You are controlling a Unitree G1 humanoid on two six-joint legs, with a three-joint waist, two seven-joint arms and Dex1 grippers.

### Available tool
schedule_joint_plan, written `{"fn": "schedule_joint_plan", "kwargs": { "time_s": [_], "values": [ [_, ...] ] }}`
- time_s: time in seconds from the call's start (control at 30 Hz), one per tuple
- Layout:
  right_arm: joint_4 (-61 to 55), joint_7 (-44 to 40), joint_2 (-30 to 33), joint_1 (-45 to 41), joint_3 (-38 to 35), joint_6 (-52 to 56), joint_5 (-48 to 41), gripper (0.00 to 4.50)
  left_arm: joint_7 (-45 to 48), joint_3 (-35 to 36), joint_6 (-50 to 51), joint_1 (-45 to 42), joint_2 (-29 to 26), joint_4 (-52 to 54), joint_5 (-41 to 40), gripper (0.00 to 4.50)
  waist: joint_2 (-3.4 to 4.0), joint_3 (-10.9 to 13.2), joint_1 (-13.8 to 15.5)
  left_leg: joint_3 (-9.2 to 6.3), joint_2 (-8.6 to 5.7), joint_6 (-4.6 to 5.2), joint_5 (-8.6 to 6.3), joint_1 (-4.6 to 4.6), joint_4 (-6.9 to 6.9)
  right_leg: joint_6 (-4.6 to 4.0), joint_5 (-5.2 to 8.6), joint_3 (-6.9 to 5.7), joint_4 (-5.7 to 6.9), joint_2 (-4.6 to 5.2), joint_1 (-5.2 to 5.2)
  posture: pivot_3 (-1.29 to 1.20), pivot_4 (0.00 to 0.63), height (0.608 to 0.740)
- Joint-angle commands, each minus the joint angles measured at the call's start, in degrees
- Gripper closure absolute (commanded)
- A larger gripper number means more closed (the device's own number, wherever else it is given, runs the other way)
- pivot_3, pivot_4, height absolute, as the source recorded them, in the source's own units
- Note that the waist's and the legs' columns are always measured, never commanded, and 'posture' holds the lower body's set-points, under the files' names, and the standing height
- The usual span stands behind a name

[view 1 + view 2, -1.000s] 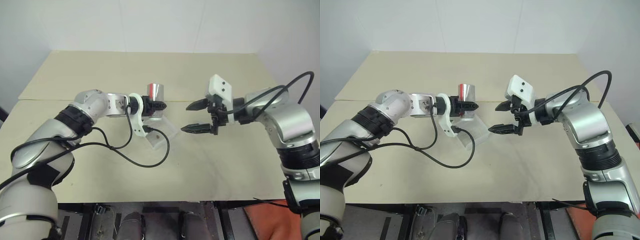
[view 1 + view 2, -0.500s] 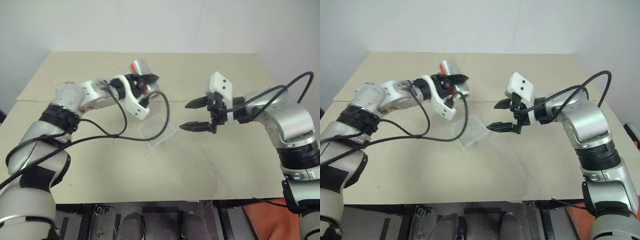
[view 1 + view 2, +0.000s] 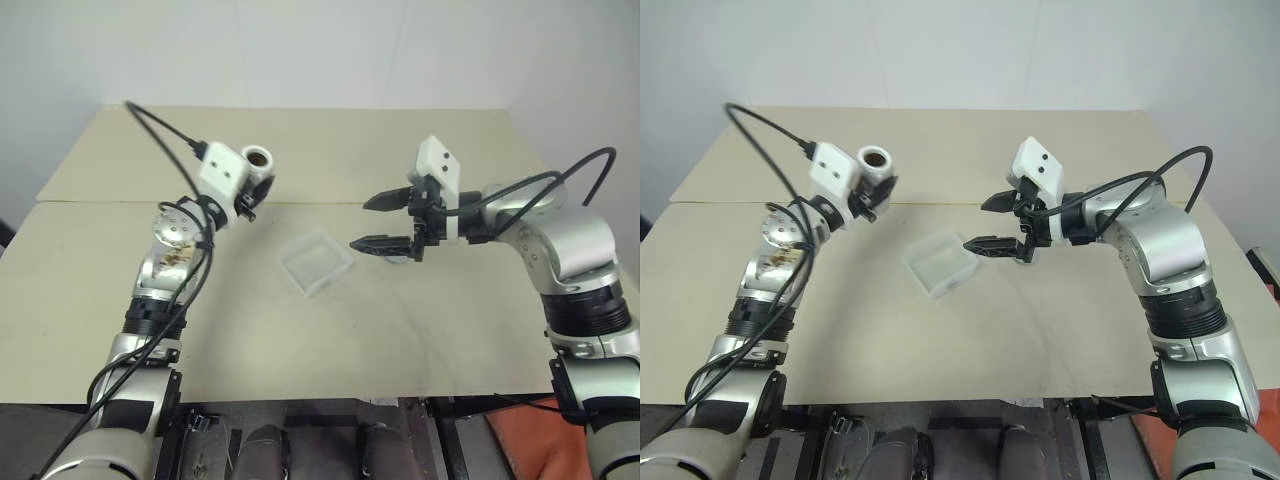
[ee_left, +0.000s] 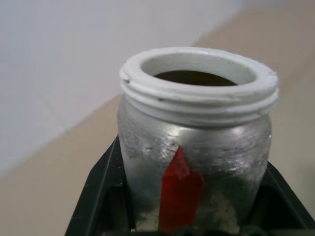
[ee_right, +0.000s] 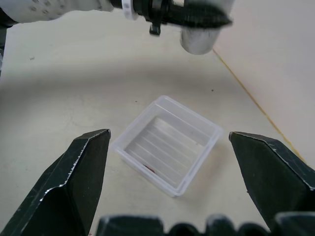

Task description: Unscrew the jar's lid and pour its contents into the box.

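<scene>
No brand or readable writing shows anywhere; the jar [image 4: 194,142] carries only a torn red patch on its silvery side. In the left wrist view the jar stands mouth-up between the left end effector's black fingers [image 4: 96,189], its long axis running vertically in that frame, the white threaded rim uncapped and something dark inside. In the left eye view the jar [image 3: 259,163] sits in the upper left, raised above the tabletop [image 3: 420,320], its open mouth facing the camera, with the left end effector [image 3: 247,190] clamped on it. The box [image 3: 316,262] rests on the tabletop at frame centre, turned diamond-wise. Just right of it, the right end effector [image 3: 375,222] hovers with its 2 fingers spread wide, holding nothing.
</scene>
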State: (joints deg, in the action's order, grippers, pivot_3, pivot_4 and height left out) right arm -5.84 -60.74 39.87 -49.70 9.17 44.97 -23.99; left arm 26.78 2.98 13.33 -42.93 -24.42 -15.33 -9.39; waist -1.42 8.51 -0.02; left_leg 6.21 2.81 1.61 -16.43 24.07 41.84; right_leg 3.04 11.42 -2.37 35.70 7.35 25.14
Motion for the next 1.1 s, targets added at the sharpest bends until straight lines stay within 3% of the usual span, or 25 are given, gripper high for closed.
{"fn": "schedule_joint_plan", "kwargs": {
  "time_s": [0.03, 0.3, 0.43, 0.57, 0.83, 0.97, 1.1],
  "values": [
    [-1.18, 0.42, 0.57, -1.16, -2.85, 0.74, -1.31, 0.03, -2.34, 3.68, 5.18, 4.0, 1.88, 5.53, -3.92, 2.56, 0.0, 0.0, -0.11, 0.0, -0.01, 0.0, 0.0, -0.03, -0.01, 0.0, 0.0, 0.01, 0.0, 0.0, -0.01, 0.0, 0.15, 0.74],
    [-2.11, 1.81, 0.94, -0.72, -3.61, 2.28, -1.69, 0.03, -9.08, 7.13, -3.83, 9.45, 8.04, 0.46, -2.62, 2.56, 0.0, 0.0, 0.35, 0.0, -0.02, -0.01, 0.01, -0.18, -0.02, -0.01, -0.01, 0.0, -0.03, 0.0, -0.17, 0.0, 0.15, 0.74],
    [-2.31, 2.15, 0.9, -1.02, -3.39, 2.7, -2.06, 0.03, -9.14, 6.4, -9.57, 10.23, 8.97, -3.05, -1.07, 2.56, 0.0, 0.0, 0.55, 0.01, -0.05, 0.01, -0.01, -0.18, -0.04, -0.02, -0.01, 0.0, -0.08, 0.0, -0.18, 0.0, 0.15, 0.74],
    [-2.68, 2.38, 0.89, -0.98, -3.21, 3.22, -2.4, 0.03, -9.41, 5.26, -8.77, 11.16, 8.97, -4.43, 0.19, 2.56, 0.0, 0.0, 0.53, 0.01, -0.05, 0.01, -0.01, -0.19, -0.04, -0.02, -0.01, 0.0, -0.08, 0.0, -0.2, 0.0, 0.15, 0.74],
    [-2.96, 2.84, 0.74, -0.95, -3.28, 3.76, -2.88, 0.0, -9.41, 4.14, -7.84, 12.96, 8.62, -4.27, 1.67, 0.01, 0.0, 0.0, 0.54, 0.01, -0.04, 0.02, -0.01, -0.23, -0.05, -0.02, -0.01, 0.0, -0.09, 0.0, -0.24, 0.0, 0.15, 0.74],
    [-3.5, 3.05, 0.75, -0.74, -3.36, 4.22, -3.16, 0.0, -9.14, 3.72, -5.1, 16.24, 8.02, 1.56, 1.72, 0.01, 0.0, 0.0, 0.51, 0.01, -0.03, 0.02, -0.02, -0.23, -0.06, -0.02, -0.01, 0.0, -0.1, 0.0, -0.24, 0.0, 0.15, 0.74],
    [-5.05, 3.69, 1.13, 0.79, -3.84, 5.26, -3.57, 0.0, -6.44, 2.91, 3.3, 26.69, 4.97, 18.5, -0.1, 0.01, 0.0, 0.0, 0.17, 0.02, 0.0, 0.03, -0.03, -0.23, -0.11, -0.02, -0.01, 0.03, -0.1, 0.0, -0.21, 0.0, 0.15, 0.74]
  ]
}}
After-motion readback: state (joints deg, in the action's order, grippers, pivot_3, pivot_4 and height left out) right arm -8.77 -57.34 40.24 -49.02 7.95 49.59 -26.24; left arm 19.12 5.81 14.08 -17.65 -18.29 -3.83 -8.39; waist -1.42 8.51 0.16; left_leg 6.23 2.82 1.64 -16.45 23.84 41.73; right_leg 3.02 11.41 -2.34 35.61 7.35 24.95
